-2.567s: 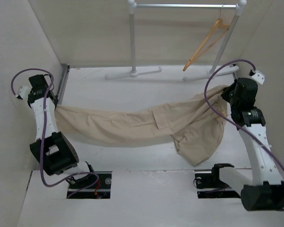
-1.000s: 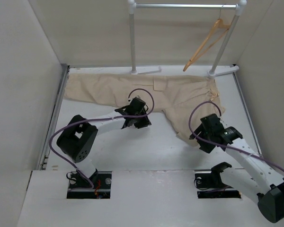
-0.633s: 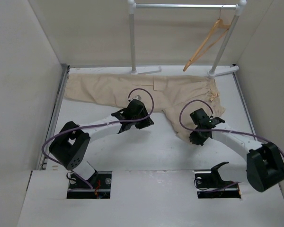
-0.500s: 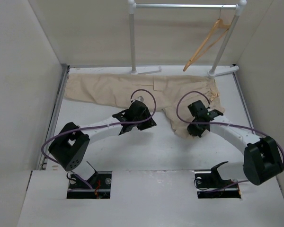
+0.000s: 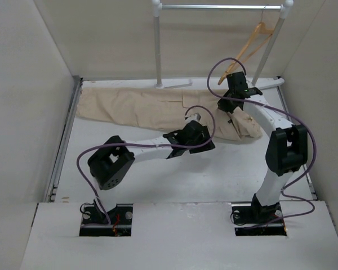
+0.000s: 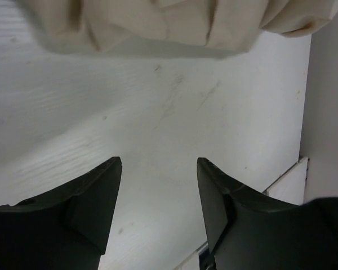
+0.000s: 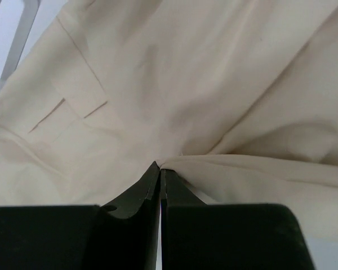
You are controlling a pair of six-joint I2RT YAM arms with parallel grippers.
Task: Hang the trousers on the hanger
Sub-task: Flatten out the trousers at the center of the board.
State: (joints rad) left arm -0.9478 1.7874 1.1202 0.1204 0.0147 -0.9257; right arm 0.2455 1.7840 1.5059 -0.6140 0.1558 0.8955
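Your trousers (image 5: 135,107) lie stretched along the far side of the counter (image 5: 158,180). One end is near the left wall and the bunched end sits at the right, below the hanger (image 5: 245,53). The hanger hangs by its hook from the rail (image 5: 214,7), well apart from the cloth.

Your right pincer (image 7: 159,169) is closed, its tips together on a fold of the fabric beside a flap pocket. Your left pincer (image 6: 158,166) stands apart with nothing in it, over bare counter just short of the trousers' near edge.

You seem to be at the arranging step: the cloth is laid out and gripped at one place only, and nothing is threaded over the crossbar yet.

Next, you probably need the left pincer to move forward onto the near edge and take a second hold, so the two arms can lift the garment together. The right grip looks thin, just a pinch of one fold, so lift slowly or the cloth may slip free. Keep the purple cables clear of the rail's uprights.
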